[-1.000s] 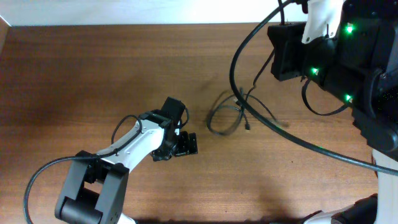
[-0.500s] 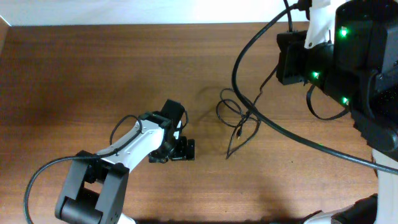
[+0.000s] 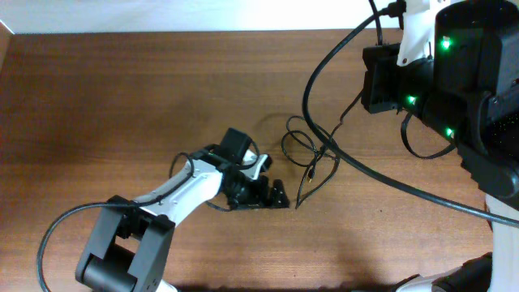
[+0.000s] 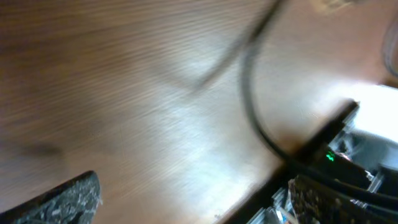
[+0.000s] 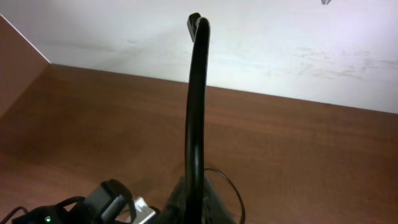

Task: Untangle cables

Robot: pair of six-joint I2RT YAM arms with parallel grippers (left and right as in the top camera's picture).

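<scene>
Cables are lying tangled on the tabletop, their long axis running up-right to down-left. The left gripper, spread wide, is being held just left of their lower tail and is the nearer. The right gripper, closed, is apparently pinching a strand up-right of them.

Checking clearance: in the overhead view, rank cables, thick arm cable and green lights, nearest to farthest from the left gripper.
From the left gripper:
1. cables, just right of it
2. thick arm cable, beyond them
3. green lights, far upper right
</scene>
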